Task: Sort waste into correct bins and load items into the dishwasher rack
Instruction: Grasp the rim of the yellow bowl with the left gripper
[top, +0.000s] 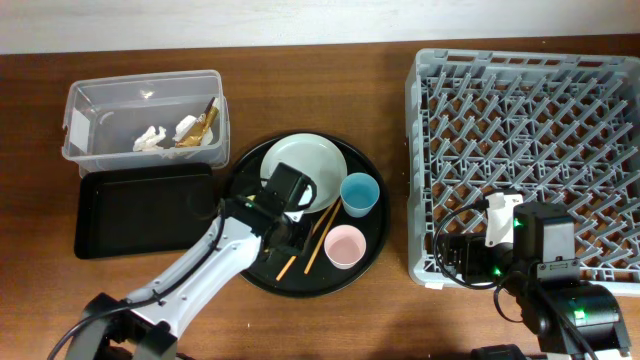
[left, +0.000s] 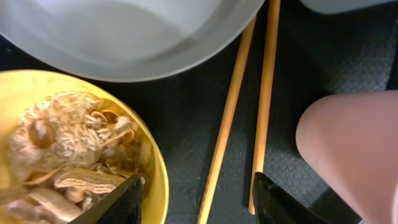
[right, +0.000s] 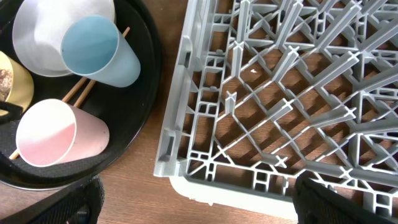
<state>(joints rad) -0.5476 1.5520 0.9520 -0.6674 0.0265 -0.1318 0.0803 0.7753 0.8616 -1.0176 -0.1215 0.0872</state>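
Item in hand: yellow bowl, lower left of the left wrist view, heaped with food scraps. It stands on the round black tray, just below the rim of the plate. Tool: left gripper, jaws half open and holding nothing. One finger shows over the bowl's inner right wall and the other outside it, above the near ends of the chopsticks, so the rim lies between them; whether either finger touches the bowl, you cannot tell. Second tool: right gripper, spread wide and empty, at the lower left corner of the rack. Likely step: pinch the bowl's rim so the scraps can be emptied. Method: lower until the pads take the wall beneath the rim. Keep the outer finger off the chopsticks, which lie just beside the bowl, and clear of the pink cup at right. Lift level, since the scraps look loose and sit high. Probable destination: the black rectangular tray, left of the overhead view, because the clear tub above it holds crumpled paper and gold foil. Tip only once you are fully over it. The blue cup stands apart, right of the plate.
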